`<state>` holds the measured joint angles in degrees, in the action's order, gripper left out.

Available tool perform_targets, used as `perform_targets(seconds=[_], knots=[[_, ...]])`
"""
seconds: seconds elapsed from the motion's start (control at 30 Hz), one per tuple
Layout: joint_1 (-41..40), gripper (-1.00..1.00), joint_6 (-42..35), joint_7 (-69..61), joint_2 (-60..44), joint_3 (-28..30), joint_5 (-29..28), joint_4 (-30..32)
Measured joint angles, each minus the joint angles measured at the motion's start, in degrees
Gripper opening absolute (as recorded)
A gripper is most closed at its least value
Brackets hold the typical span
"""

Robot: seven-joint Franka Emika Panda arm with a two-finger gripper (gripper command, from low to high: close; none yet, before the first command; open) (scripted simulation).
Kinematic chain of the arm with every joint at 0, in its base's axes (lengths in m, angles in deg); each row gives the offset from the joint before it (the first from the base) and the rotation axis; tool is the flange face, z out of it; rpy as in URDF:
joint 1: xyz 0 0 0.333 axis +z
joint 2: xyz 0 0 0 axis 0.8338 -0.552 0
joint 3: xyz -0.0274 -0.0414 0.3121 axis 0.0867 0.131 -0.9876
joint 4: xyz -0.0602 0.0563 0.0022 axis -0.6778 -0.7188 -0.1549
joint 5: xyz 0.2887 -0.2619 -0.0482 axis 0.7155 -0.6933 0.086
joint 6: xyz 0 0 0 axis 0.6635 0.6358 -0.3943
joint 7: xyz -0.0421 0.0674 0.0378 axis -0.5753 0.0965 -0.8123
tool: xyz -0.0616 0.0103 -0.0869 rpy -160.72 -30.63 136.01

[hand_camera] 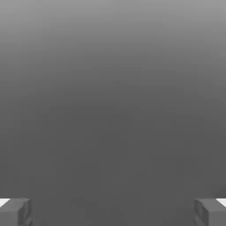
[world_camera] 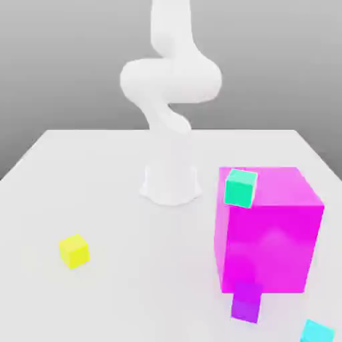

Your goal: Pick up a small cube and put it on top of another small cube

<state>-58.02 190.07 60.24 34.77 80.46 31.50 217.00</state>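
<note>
The gripper (hand_camera: 113,212) jaws are held wide apart, nothing between them. The small matte yellow cube (world_camera: 73,251) is seen resting on the smooth white desk (world_camera: 100,174).

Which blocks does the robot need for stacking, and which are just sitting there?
For the job:
- small yellow cube, alone on the white table
- gripper, open, holding nothing
- one other small cube to stack on; which one I cannot tell

Just lying about:
- big magenta cube
- whichever of the teal-green cube, purple cube and light blue cube goes unused
</note>
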Motion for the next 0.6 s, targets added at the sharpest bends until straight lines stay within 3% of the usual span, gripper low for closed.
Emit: perform_targets(seconds=[0.4, 0.6], knots=[[-15.8, 0.0, 17.5, 10.8, -25.3, 5.3, -6.9, 17.3], [-21.2, 0.0, 27.0, 12.1, -38.8, 10.8, -4.5, 26.1]])
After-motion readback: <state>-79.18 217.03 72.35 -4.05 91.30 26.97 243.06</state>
